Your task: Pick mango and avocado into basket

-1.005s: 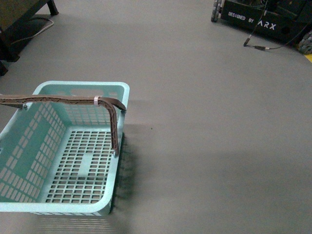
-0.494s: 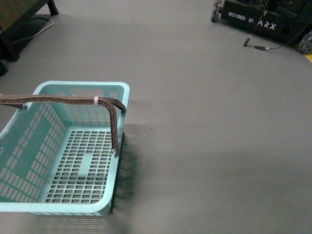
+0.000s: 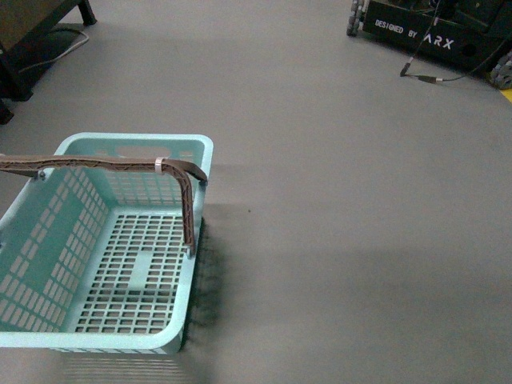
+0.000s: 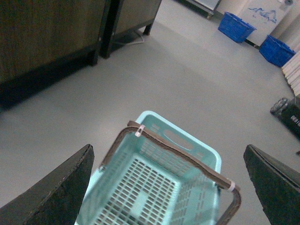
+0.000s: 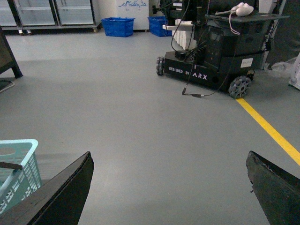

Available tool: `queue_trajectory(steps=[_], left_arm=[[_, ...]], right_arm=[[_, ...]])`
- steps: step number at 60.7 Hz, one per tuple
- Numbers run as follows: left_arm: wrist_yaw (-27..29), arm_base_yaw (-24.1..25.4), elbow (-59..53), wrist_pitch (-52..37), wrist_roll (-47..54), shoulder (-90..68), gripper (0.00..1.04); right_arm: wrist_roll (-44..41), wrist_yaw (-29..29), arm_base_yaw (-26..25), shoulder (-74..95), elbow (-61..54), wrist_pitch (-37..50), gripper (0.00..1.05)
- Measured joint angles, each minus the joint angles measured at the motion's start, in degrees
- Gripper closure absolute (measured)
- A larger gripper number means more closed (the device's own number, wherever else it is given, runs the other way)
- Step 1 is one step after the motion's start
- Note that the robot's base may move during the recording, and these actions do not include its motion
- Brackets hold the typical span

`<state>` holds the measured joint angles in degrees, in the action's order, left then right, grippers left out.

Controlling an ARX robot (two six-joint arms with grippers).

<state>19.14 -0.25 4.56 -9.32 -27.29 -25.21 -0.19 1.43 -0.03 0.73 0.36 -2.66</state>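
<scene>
Grey floor fills the front view. At lower left the teal basket is seen standing on it, with its brown handles held up over the opening and bound by a white tie. A black ARX cart is noted at far right.

Left wrist view: the left pincer is held wide open above the basket, and a dark cabinet is seen beyond.

Right wrist view: the right pincer is likewise spread open over the floor. One basket corner is caught near one finger. The cart is seen beyond, with a yellow line painted beside it.
</scene>
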Motion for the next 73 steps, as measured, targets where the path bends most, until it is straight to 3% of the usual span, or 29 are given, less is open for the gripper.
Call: queue_trajectory(steps=[5,11,27,46,68,73], left_arm=[[-2.6,0.4,3.4,-10.9,-11.0,-19.8,0.07],[-3.5,0.5,6.6,-20.0,-17.6,-37.9,0.07],[-6.3,-1.2,20.8,-32.6,-29.3,-76.5,0.07],[-7.5,-5.6,35.6,-36.1,-37.0,-97.3,0.07],[-7.7,-6.3,48.9,-39.5,-42.5,-110.4,0.07],[-7.6,-6.2,51.1,-40.0,-44.0,-111.9,0.17]], right_arm=[[0.0,0.0,0.0,0.0,0.0,0.0,0.08],[0.0,0.0,0.0,0.0,0.0,0.0,0.08],[0.0,0.0,0.0,0.0,0.0,0.0,0.08],[0.0,0.0,0.0,0.0,0.0,0.0,0.08],[0.0,0.0,0.0,0.0,0.0,0.0,0.08],[0.0,0.0,0.0,0.0,0.0,0.0,0.08]])
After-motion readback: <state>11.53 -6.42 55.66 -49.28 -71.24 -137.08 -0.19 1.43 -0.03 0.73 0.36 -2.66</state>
